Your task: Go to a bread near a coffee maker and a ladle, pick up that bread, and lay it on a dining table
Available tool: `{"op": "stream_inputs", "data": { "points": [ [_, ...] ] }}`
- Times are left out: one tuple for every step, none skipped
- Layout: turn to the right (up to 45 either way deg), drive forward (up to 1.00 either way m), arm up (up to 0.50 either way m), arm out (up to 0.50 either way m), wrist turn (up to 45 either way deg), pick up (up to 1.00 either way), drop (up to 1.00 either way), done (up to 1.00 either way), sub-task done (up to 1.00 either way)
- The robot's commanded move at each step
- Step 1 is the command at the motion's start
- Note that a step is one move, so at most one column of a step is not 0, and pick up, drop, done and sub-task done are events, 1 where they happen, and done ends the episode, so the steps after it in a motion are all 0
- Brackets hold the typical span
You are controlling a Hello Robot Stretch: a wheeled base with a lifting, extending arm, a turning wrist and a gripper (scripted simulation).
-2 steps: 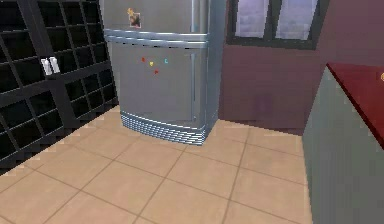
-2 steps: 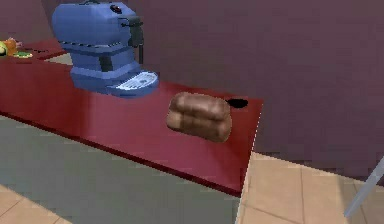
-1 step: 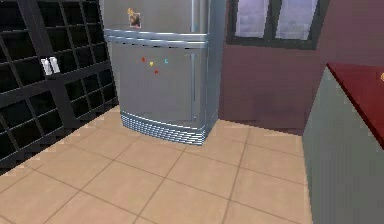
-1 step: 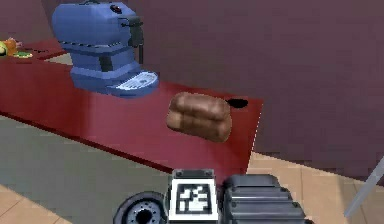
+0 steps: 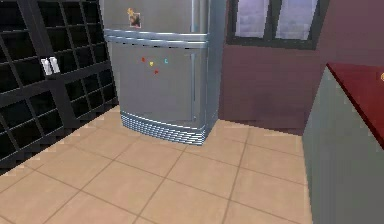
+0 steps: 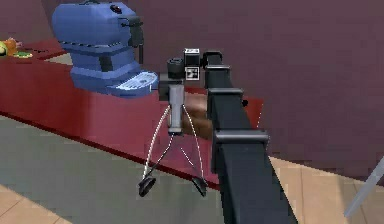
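Observation:
A blue coffee maker (image 6: 100, 48) stands on a red countertop (image 6: 70, 105) at the arm side view's upper left. The dark arm (image 6: 240, 160) rises from the bottom edge, and my gripper (image 6: 172, 186) hangs left of its white marker squares, thin fingers (image 6: 148, 185) pointing down before the counter's front. A brown lump (image 6: 203, 112), perhaps the bread, lies on the countertop between the gripper's body and the arm, partly hidden. The gripper holds nothing.
A small yellow and orange thing (image 6: 12, 47) lies on the counter's far left. In the forward view a grey fridge (image 5: 165, 65) stands ahead, black shelving (image 5: 40, 80) on the left, a window (image 5: 275, 22) behind, a red-topped counter (image 5: 355, 85) on the right, tiled floor (image 5: 150, 180) between.

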Motion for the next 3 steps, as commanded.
{"op": "stream_inputs", "data": {
  "points": [
    [0.0, 0.00, 0.00, 0.00, 45.0, 0.00, 0.00, 0.00, 0.00],
    [0.0, 0.00, 0.00, 0.00, 45.0, 0.00, 0.00, 0.00, 0.00],
    [0.0, 0.00, 0.00, 0.00, 45.0, 0.00, 0.00, 0.00, 0.00]
  ]
}}
